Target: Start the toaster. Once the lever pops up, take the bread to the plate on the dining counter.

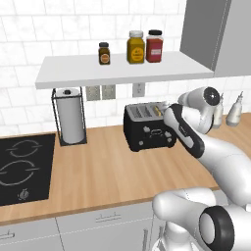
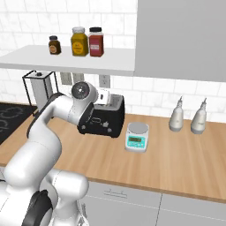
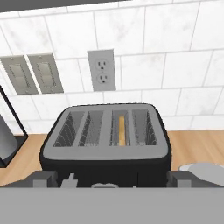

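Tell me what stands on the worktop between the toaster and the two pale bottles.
A small scale, white with a teal display, sits right beside the toaster; bare wood runs on to the bottles. The right base view shows it.

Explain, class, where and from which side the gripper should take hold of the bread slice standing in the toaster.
Grip the bread by its top edge, coming straight down from above. It stands upright on edge in the third slot from the left of the toaster, so its top is probably the one reachable part. Turn the open gripper so one finger goes on each flat face.
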Controlling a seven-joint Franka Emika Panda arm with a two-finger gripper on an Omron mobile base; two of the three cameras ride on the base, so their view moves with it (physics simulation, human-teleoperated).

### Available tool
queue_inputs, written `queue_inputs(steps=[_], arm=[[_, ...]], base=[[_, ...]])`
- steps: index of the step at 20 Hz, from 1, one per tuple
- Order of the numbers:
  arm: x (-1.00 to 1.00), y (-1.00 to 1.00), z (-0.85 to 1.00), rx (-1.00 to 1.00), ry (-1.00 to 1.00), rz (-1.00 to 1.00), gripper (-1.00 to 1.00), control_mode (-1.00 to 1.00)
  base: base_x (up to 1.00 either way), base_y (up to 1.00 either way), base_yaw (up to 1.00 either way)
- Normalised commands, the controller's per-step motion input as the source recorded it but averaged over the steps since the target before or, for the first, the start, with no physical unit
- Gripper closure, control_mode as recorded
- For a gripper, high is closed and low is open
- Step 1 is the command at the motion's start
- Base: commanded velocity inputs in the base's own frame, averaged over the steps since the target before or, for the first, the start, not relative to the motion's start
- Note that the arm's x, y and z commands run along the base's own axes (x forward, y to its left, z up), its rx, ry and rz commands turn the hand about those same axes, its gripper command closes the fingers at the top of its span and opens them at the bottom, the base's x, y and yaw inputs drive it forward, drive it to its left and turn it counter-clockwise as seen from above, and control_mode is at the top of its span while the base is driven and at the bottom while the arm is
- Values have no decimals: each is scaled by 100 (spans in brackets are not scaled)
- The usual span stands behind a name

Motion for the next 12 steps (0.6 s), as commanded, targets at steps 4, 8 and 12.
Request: queue_inputs(steps=[4, 8, 12], arm=[[0, 0, 0, 0, 0, 0, -100, -100], [0, 0, 0, 0, 0, 0, -100, -100], [0, 0, 0, 0, 0, 0, -100, -100]], base=[[0, 0, 0], [0, 0, 0], [0, 0, 0]])
